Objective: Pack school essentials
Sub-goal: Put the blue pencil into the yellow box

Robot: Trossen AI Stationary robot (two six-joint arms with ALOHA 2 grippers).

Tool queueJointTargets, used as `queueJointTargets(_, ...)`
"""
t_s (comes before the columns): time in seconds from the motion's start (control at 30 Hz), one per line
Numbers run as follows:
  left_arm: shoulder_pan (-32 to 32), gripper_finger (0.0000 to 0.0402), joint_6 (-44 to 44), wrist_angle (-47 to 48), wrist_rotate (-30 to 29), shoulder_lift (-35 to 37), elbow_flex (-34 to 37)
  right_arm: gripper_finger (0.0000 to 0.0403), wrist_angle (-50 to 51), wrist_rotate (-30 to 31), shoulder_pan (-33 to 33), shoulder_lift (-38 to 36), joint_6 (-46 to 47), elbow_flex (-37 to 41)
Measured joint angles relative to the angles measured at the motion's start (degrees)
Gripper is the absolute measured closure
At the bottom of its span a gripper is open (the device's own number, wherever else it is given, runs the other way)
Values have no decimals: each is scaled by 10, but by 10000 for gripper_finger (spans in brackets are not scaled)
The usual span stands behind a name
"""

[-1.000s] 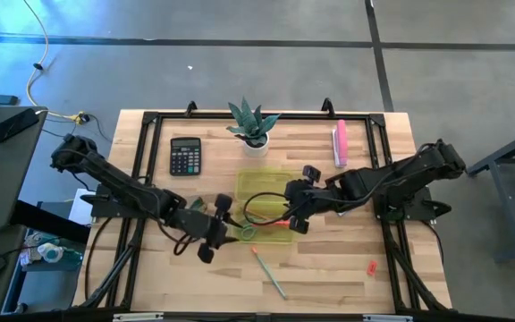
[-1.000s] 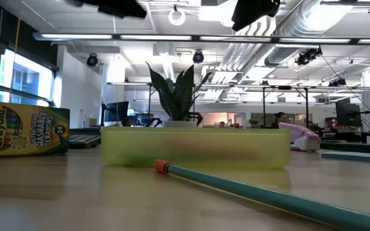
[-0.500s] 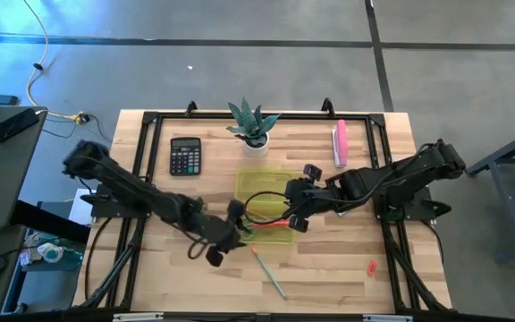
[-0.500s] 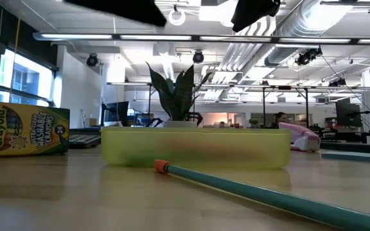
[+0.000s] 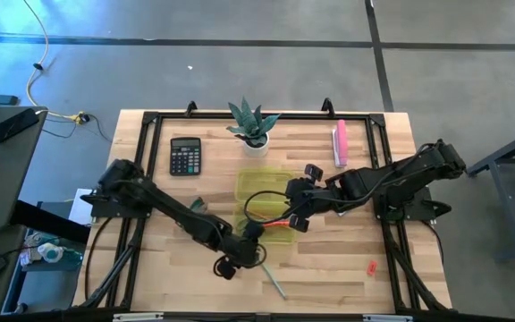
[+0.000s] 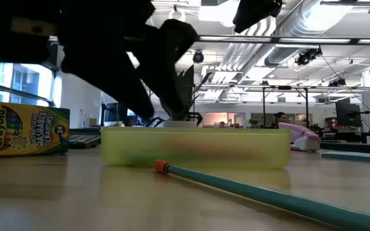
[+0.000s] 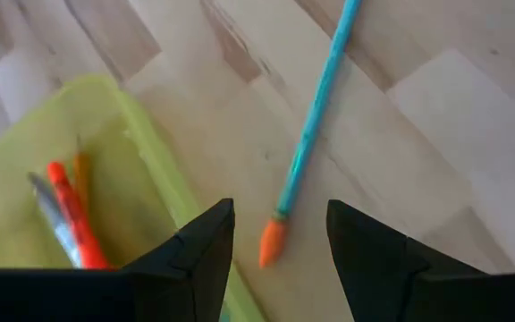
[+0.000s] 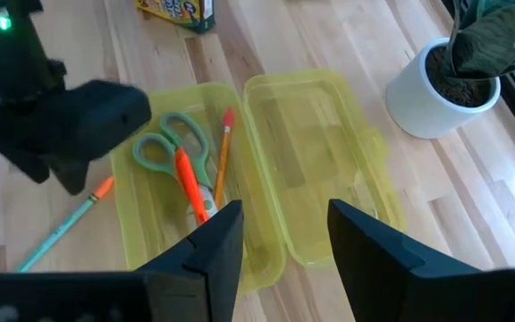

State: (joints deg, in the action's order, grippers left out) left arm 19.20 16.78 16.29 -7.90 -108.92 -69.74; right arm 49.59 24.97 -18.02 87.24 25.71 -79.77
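**Left gripper over the teal pencil**

Pencil (image 7: pixel 316 134) is lying on the table just beside the yellow box (image 8: pixel 155 234), its orange tip toward the box. Left gripper (image 7: pixel 275 234) is hovering right above that tip, fingers (image 7: pixel 199 246) apart and holding nothing. Inside the box, scissors (image 8: pixel 170 143) and an orange pen (image 8: pixel 186 179) are resting. Farther back, right gripper (image 5: pixel 299 207) is waiting above the box, fingers spread, empty.

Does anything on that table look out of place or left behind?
A small red piece lies alone near the table's front right corner, far from the open yellow-green plastic case. A teal pencil with an orange tip still lies on the wood, just outside it.
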Motion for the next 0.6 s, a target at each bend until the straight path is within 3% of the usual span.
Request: queueJointTargets(0.6,-1,233,-1,-10,-9,-41,-1,249,8,0,0,0,3,0)
